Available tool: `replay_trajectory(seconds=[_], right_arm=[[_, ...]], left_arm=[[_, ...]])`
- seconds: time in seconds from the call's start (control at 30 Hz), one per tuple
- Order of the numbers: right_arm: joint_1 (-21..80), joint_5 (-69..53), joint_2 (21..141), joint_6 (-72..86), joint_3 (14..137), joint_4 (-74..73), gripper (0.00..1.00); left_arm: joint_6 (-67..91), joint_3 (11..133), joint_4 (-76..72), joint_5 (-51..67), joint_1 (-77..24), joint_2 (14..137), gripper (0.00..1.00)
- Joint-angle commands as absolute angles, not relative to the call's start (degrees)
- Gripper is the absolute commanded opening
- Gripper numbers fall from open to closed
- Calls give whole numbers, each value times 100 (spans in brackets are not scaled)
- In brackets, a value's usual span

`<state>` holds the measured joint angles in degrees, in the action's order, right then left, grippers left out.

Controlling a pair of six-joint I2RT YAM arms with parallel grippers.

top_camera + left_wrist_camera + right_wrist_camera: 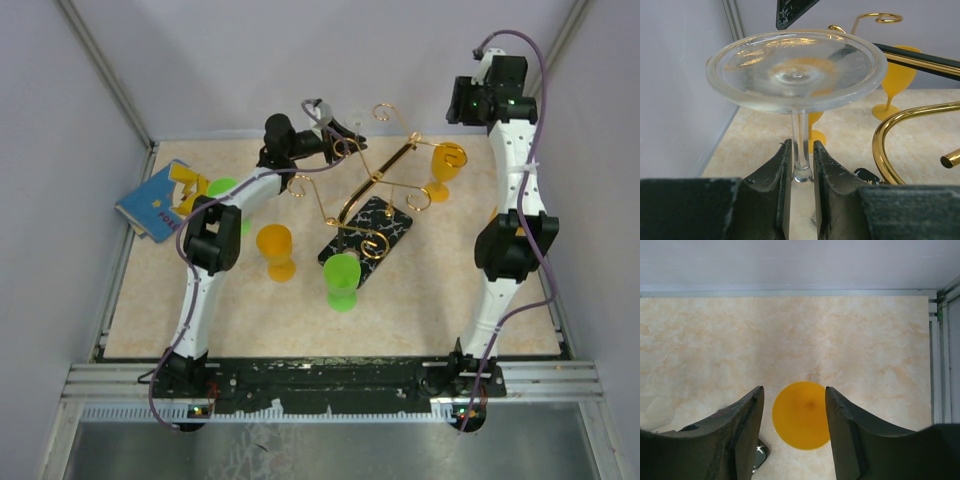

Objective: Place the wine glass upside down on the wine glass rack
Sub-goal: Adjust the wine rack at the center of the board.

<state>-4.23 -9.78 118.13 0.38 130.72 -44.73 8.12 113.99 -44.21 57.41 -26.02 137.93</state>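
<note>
wine glass [796, 70] stem in left pincer [801, 152]

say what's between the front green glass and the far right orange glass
The wine glass rack, black base and gold arms, shown in the top view.

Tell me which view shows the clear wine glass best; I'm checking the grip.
Left wrist view: the wine glass fills it, stem pinched in the left gripper. Top view barely shows it at that gripper; the right wrist view misses it.
</note>
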Motion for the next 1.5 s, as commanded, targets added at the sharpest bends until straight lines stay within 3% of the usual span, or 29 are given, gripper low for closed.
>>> replay_trajectory(seconds=[0.0,0.13,0.77,0.9,1.1,1.27,1.47], right_arm=[[-315,-1186,11230,-106,13034,-4267,55],[15,-1260,11193,-286,13074,-4309,60],[1064,-996,11770,-519,13818,-4920,61],[1101,-461,11799,-606,13915,-4966,61],[1107,-546,11568,-447,13790,-4563,79],[1106,-500,11282,-162,13268,-4060,85],[1107,390,11419,89,13355,-4200,99]], left_arm=[[898,11559,-4782,5769,-2657,13741,0],[1101,11376,-5006,5702,-2496,13675,0],[1091,10380,-5432,5597,-1764,12979,0],[1092,10379,-5426,5636,-1702,12954,0],[1107,10388,-5423,5710,-1633,12961,0],[1154,10397,-5455,5769,-1561,12956,0],[1225,10389,-5523,5823,-1479,12980,0]])
